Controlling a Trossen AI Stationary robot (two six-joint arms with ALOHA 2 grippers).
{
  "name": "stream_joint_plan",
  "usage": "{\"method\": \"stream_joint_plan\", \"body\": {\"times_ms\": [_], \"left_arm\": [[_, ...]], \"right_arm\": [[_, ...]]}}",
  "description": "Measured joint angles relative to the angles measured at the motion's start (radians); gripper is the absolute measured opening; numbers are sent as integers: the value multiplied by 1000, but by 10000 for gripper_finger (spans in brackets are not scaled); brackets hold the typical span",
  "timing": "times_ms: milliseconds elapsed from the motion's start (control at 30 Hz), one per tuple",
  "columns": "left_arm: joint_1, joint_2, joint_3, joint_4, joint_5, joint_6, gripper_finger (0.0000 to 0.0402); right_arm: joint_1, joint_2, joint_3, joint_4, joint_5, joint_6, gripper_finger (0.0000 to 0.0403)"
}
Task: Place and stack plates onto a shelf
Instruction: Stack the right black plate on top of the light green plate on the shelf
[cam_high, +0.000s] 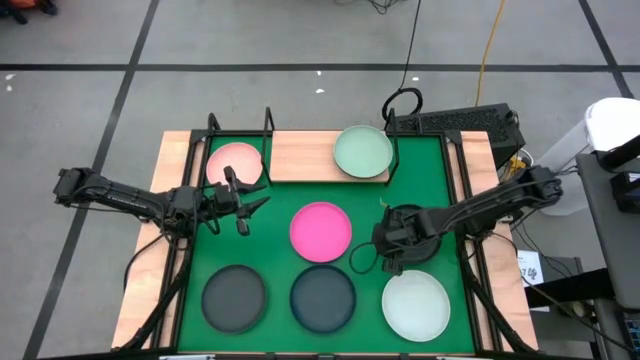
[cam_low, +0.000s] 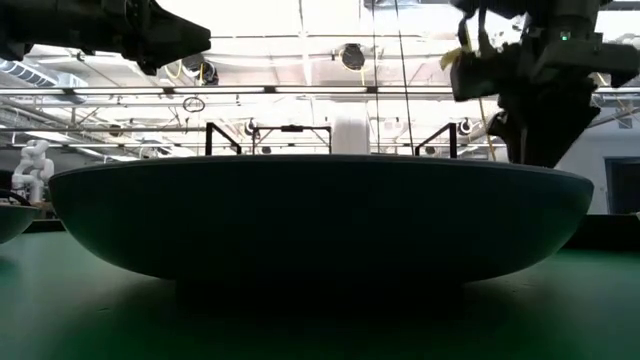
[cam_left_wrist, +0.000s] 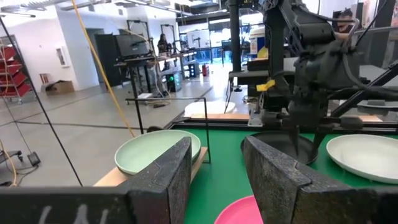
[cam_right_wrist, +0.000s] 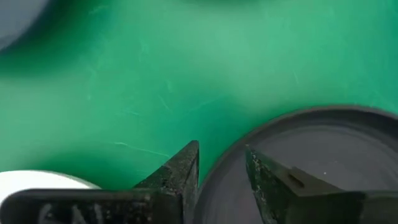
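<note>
The shelf (cam_high: 300, 155) stands at the table's far side. A light pink plate (cam_high: 235, 163) rests just left of it and a pale green plate (cam_high: 362, 152) on its right end. On the green mat lie a hot pink plate (cam_high: 321, 229), two dark plates (cam_high: 234, 298) (cam_high: 323, 297), a pale plate (cam_high: 416, 305) and a third dark plate (cam_high: 425, 255). My right gripper (cam_right_wrist: 222, 168) points down, open, one finger outside and one inside this third plate's rim (cam_right_wrist: 219, 163), apart from it. My left gripper (cam_high: 245, 205) is open and empty, just in front of the light pink plate.
Black wire uprights (cam_high: 268, 120) rise at the shelf's far side. Wooden border strips (cam_high: 170, 180) run along the mat's sides. A keyboard-like black unit (cam_high: 455, 122) and cables lie past the far right corner. The nearest dark plate (cam_low: 320, 220) fills the low view.
</note>
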Motion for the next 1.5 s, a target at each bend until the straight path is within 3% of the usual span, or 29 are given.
{"method": "stream_joint_plan", "body": {"times_ms": [200, 367, 500, 767, 1100, 1233, 1500], "left_arm": [[0, 0, 0, -1, 0, -1, 154], [0, 0, 0, -1, 0, -1, 154], [0, 0, 0, -1, 0, -1, 154], [0, 0, 1, -3, 0, -1, 154], [0, 0, 1, -1, -3, 6, 154], [0, 0, 1, -1, -3, 6, 154], [0, 0, 1, -2, -3, 2, 154]], "right_arm": [[0, 38, -65, 27, -1, 53, 153], [0, 40, -112, 36, 1, 122, 159], [0, 40, -125, 35, 4, 130, 125], [0, 22, -122, 35, -5, 118, 13], [19, -108, 19, 29, -50, 74, 1], [16, -141, 108, 36, 14, -9, 1], [-85, -122, 262, 54, 246, -360, 0]]}}
